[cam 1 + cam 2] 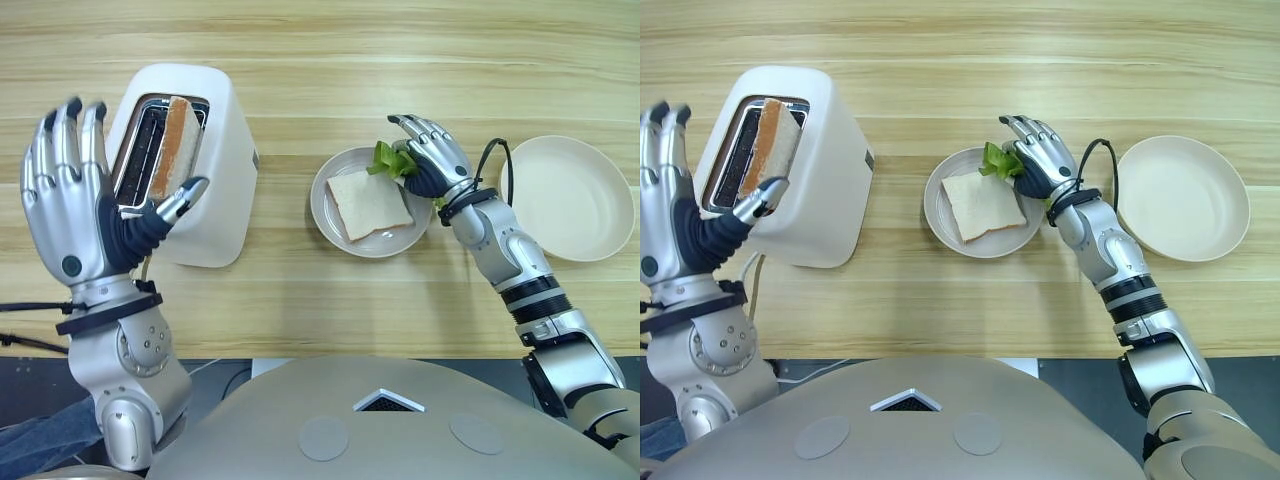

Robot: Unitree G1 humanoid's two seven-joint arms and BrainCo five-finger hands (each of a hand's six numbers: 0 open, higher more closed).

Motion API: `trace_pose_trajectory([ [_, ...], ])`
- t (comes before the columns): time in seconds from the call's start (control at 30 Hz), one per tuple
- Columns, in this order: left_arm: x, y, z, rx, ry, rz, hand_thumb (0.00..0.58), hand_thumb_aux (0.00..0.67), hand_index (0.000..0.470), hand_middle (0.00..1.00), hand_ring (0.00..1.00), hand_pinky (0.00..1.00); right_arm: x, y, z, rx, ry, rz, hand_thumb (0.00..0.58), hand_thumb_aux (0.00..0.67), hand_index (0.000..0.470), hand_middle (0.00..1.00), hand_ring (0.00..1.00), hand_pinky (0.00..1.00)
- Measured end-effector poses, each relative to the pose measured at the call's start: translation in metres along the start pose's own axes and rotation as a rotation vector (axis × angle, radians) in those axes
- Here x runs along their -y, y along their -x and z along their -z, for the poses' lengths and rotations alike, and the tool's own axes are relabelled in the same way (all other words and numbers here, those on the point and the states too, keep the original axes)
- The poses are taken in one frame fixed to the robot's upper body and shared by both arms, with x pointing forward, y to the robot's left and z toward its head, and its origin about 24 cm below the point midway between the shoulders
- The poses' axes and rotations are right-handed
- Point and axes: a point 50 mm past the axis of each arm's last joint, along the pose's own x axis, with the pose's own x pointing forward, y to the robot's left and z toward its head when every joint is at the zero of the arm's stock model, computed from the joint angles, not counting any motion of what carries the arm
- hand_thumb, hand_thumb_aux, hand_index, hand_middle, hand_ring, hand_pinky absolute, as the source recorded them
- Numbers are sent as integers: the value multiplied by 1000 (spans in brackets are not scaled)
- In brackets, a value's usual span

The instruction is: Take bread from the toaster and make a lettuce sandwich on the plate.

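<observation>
Watching the left eye view first: one slice of bread (368, 203) lies flat on the plate (325, 210) at centre frame, so that step looks done. The right hand (432, 155) sits at the plate's upper-right rim, fingers clenched around the lettuce (390, 160), which hangs just over the slice's corner; not laid down yet, I'd say. Over to the right eye view: the toaster (825, 190) at upper left has a second slice (775, 145) standing in its slot, and the left hand (660, 215) beside it is spread wide, holding nothing. Lettuce down, then that top slice across: roughly halfway, by my reckoning.
</observation>
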Motion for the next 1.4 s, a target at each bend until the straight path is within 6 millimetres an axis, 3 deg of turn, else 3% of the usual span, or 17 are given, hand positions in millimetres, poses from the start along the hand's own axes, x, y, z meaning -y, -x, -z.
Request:
trace_pose_trajectory([
  [0.17,31,8,9,-24,4,131,0,0,0,0,0,0,-8,0,-5,9,-9,-14,580,670,470,0,0,0],
  [0.33,39,5,9,-29,22,100,0,0,0,0,0,0,-13,1,-13,33,-27,-22,580,670,470,0,0,0],
  [0.87,26,5,5,-28,88,-17,0,0,0,0,0,0,-30,5,-23,71,-33,-73,580,670,470,0,0,0],
  [0.9,27,5,4,-23,92,-14,0,0,0,0,0,0,-31,5,-23,73,-32,-73,508,434,304,0,0,0],
  [0.93,27,5,3,-20,100,-12,387,284,199,0,0,0,-31,5,-23,75,-32,-73,0,0,0,0,0,0],
  [0.97,28,5,1,-18,109,-10,487,402,282,0,0,0,-31,5,-23,76,-32,-73,0,0,0,0,0,0],
  [1.0,28,4,0,-14,117,-11,570,583,409,0,0,0,-31,6,-24,78,-34,-72,0,0,0,0,0,0],
  [1.03,29,3,-2,-8,126,-13,580,670,470,0,0,0,-31,6,-26,85,-38,-69,0,0,0,0,0,0],
  [1.13,28,-2,-8,14,154,-33,580,670,470,0,0,0,-29,10,-30,99,-48,-60,0,0,0,0,0,0],
  [1.27,28,-6,-14,26,188,-45,580,670,470,0,0,0,-11,10,-34,107,-39,4,0,0,0,0,0,0],
  [1.3,28,-7,-14,26,194,-46,580,670,470,133,133,133,-8,11,-34,104,-37,10,0,0,0,0,0,0],
  [1.33,28,-8,-15,26,205,-48,580,670,470,486,486,486,-5,13,-34,97,-48,19,0,0,0,0,0,0],
  [1.4,29,-9,-15,28,212,-50,580,670,470,757,757,757,0,17,-33,86,-70,27,0,0,0,0,0,0],
])
